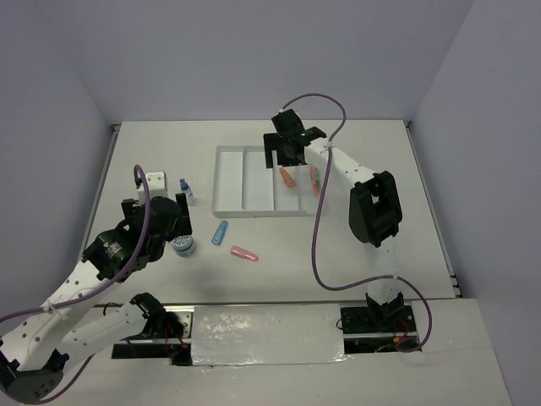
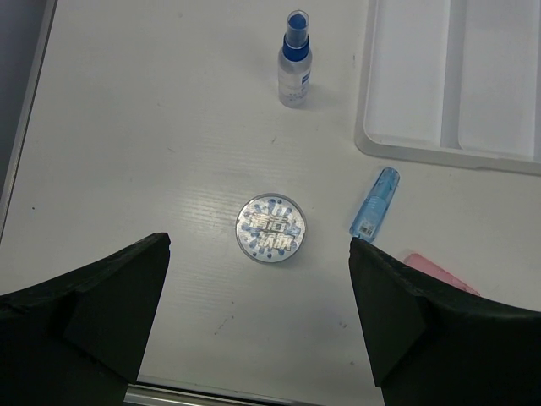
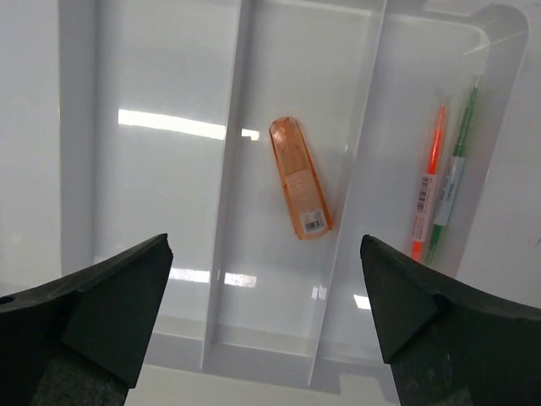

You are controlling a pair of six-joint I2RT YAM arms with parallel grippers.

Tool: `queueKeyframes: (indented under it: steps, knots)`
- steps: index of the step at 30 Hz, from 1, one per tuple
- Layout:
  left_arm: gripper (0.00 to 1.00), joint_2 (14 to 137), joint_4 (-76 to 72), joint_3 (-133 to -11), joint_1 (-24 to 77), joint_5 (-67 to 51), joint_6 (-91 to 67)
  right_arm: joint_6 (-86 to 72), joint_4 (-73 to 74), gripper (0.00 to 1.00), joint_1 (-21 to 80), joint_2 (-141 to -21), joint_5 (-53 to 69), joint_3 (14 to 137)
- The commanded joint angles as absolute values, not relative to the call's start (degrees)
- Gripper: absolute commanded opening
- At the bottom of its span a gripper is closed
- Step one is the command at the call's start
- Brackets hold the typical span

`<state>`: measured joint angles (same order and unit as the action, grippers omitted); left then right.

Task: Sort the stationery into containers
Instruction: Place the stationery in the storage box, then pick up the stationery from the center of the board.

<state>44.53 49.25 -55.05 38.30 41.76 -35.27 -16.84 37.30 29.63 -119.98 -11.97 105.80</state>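
Left tool [image 2: 259, 244]: spread wide, empty, over patterned disc [image 2: 270, 228], centre frame on bench [image 2: 127, 127].
Right tool [image 3: 265, 241]: released, above white tray [image 3: 232, 169].
Orange stick [image 3: 299, 178]: in compartment at frame centre.
Orange pen [image 3: 429, 182], green pen [image 3: 456, 169]: compartment at right.

White table [image 1: 279, 277]: tray [image 1: 228, 182], bottle [image 1: 186, 191], disc [image 1: 183, 246], blue stick [image 1: 220, 233], pink stick [image 1: 244, 253].

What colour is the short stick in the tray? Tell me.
Orange. The stick shows best in the right wrist view.
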Motion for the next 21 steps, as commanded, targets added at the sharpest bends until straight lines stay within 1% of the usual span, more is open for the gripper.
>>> queueKeyframes:
  steps: [1, 3, 4, 5, 7, 8, 10, 11, 14, 15, 18, 21]
  knots:
    - [0.99, 44.47, 48.08, -55.11, 37.88, 42.45, -34.45, -16.44, 37.19, 1.0, 31.37, -113.57, -11.43, 102.77]
    - [0.99, 44.47, 48.95, -55.37, 37.88, 43.24, -35.24, -15.73, 34.81, 1.0, 33.21, -109.1, -10.02, 98.55]
    - [0.99, 44.3, 49.3, -55.46, 37.88, 43.76, -35.68, -14.43, 33.67, 1.0, 35.66, -107.51, -9.06, 96.52]
    - [0.99, 44.04, 49.74, -55.72, 37.79, 45.34, -36.99, -12.59, 28.7, 1.0, 37.16, -103.57, -3.57, 90.5]
    - [0.99, 43.68, 52.29, -56.33, 37.18, 47.62, -38.92, -7.85, 22.79, 0.99, 40.32, -99.86, 1.47, 83.44]
    - [0.99, 43.16, 53.08, -56.51, 37.0, 49.64, -40.85, -6.34, 18.94, 0.99, 43.74, -98.54, 3.5, 78.1]
    - [0.99, 41.93, 55.27, -57.04, 36.13, 51.5, -42.53, -5.1, 17.84, 0.98, 46.92, -97.3, 3.44, 74.37]
    - [0.99, 41.4, 55.81, -57.3, 35.95, 52.9, -44.02, -5.18, 18.19, 0.98, 49.54, -97.56, 2.82, 74.01]
    - [0.99, 39.29, 57.48, -57.48, 35.25, 54.4, -45.96, -5.19, 17.76, 0.94, 53.16, -98.96, 2.28, 72.16]
    - [0.99, 38.68, 57.65, -57.48, 35.16, 54.84, -46.23, -4.75, 17.32, 0.91, 55.26, -99.57, 2.37, 71.55]
    - [0.99, 37.18, 56.78, -57.04, 35.16, 54.32, -45.53, -2.29, 17.66, 0.85, 57.65, -102.46, 2.12, 71.63]
    - [0.99, 37.79, 56.25, -57.04, 35.07, 53.62, -44.74, -0.53, 18.72, 0.8, 57.92, -106.16, 1.23, 73.21]
